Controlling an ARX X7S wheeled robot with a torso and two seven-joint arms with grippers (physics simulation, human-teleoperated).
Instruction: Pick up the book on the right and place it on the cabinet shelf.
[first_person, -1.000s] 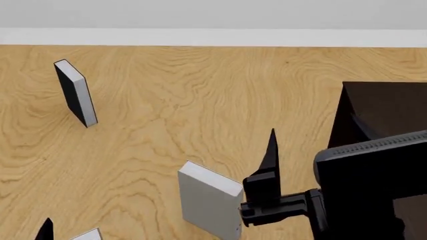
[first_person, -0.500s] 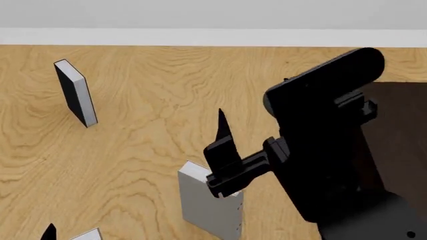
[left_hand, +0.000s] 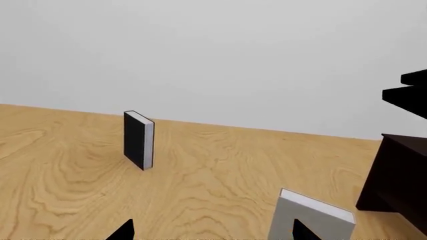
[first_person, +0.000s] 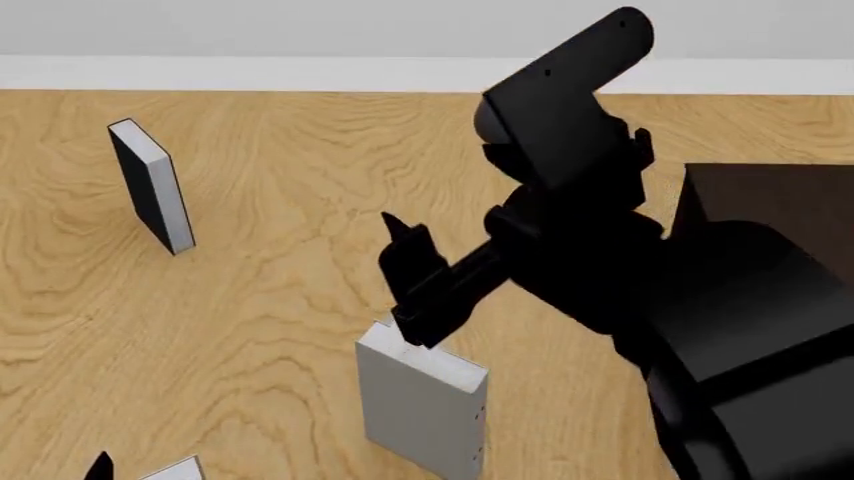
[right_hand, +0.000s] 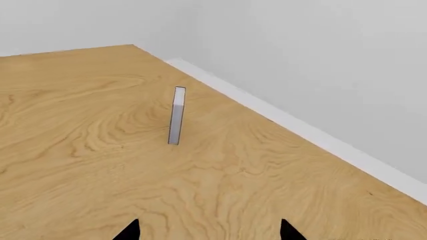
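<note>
The book (first_person: 420, 405), a light grey hardback with white page edges, stands upright on the wooden floor at bottom centre. It also shows in the left wrist view (left_hand: 310, 217). My right gripper (first_person: 407, 255) hangs high above the book, not touching it. In the right wrist view the right gripper (right_hand: 210, 232) is open and empty. My left gripper (left_hand: 213, 234) is open and empty, and only a fingertip (first_person: 96, 467) shows at bottom left. The dark cabinet (first_person: 781, 205) stands at the right, mostly behind my right arm, and its shelf is hidden.
A second grey book (first_person: 174, 468) peeks in at the bottom left edge. A black-covered book (first_person: 150, 185) stands upright at far left, also in the left wrist view (left_hand: 139, 140) and edge-on in the right wrist view (right_hand: 177, 115). A white skirting (first_person: 267, 73) and wall close the far side.
My right arm has swung up and to the left. Its gripper went from beside the grey book's right side to high above it. The books have not moved.
</note>
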